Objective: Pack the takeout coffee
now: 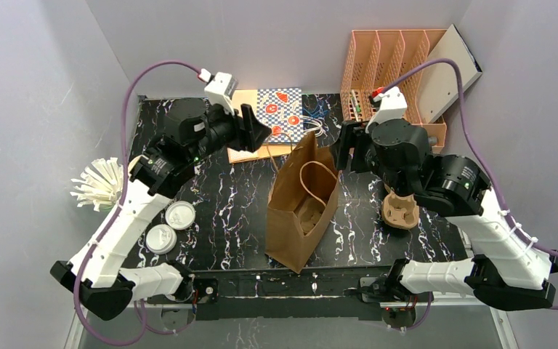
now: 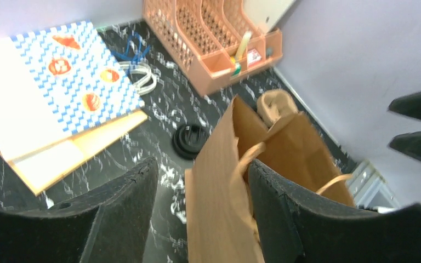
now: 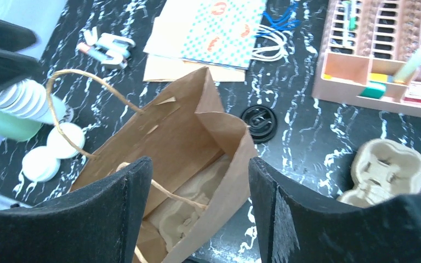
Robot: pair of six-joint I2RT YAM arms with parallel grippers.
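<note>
Step in hand is judged to be spreading the paper bag [image 1: 301, 207] mouth for loading.
- Left tool [image 2: 200, 170]: released, jaws wide. One wall of the bag mouth is seen between the fingers but is not pinched.
- Right tool [image 3: 198, 164]: released, jaws wide, held over the opposite side of the mouth. Nothing is gripped.
- A pulp carrier [image 3: 189, 219] is seen lying at the bag's bottom. A second carrier [image 1: 399, 211] is parked just right of the bag.
- Takeout coffee is not yet packed. Two white-lidded cups [image 1: 179, 215] [image 1: 161, 238] are stood on the surface [image 1: 218, 189] at the left, just beside each other, near the left forearm and well apart from the bag.

To do it well: only one paper wall should be pinched per tool, close to the top edge. The walls should be drawn apart gently so the bag isn't tipped or torn. One side should be kept held while a cup is fetched, and cups should be lowered upright into the carrier wells.
</note>
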